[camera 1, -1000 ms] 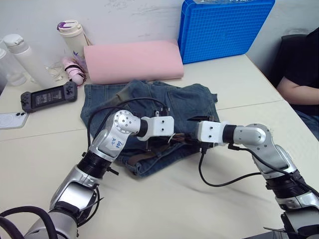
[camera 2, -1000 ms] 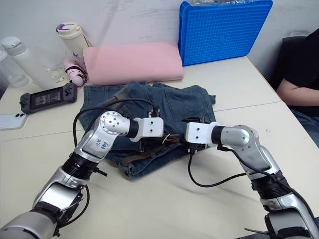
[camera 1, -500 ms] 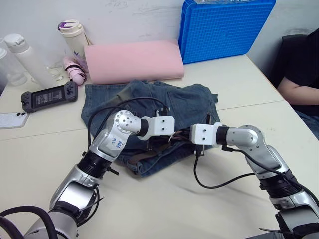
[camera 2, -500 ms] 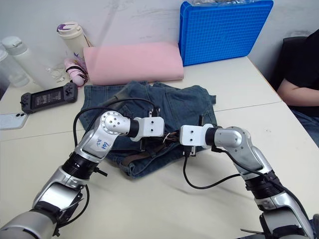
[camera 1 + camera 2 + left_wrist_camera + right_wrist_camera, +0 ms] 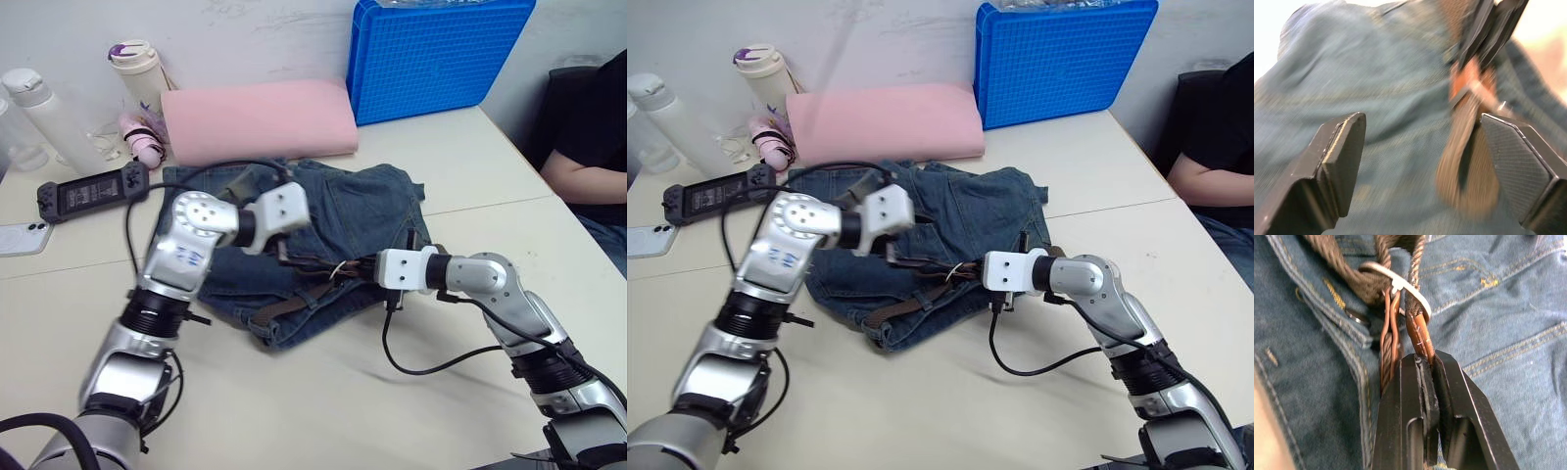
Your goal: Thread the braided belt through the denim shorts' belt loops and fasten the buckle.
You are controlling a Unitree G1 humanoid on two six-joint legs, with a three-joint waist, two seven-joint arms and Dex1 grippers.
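The denim shorts [image 5: 362,201] lie crumpled mid-table. The braided belt [image 5: 294,305] runs along their front waistband, and its silver buckle [image 5: 1398,284] sits just beyond my right fingers. My right gripper [image 5: 1422,362] is shut on a brown leather end of the belt [image 5: 1418,333] beside the buckle; it also shows at the shorts' front edge [image 5: 364,269]. My left gripper [image 5: 1425,142] hangs open above the denim, clear of the strap [image 5: 1466,161], up and to the left of the buckle [image 5: 282,253]. The belt loops are hidden among the folds.
A pink foam roll [image 5: 255,117] and a blue crate [image 5: 436,54] stand behind the shorts. A game controller [image 5: 93,193], a phone [image 5: 24,238] and bottles [image 5: 137,73] are at the back left. A person [image 5: 588,147] sits at the right. A black cable [image 5: 431,362] loops under my right arm.
My right gripper stayed by the buckle and shut on the belt's end. My left gripper has let go, opened and lifted back and left off the waistband.
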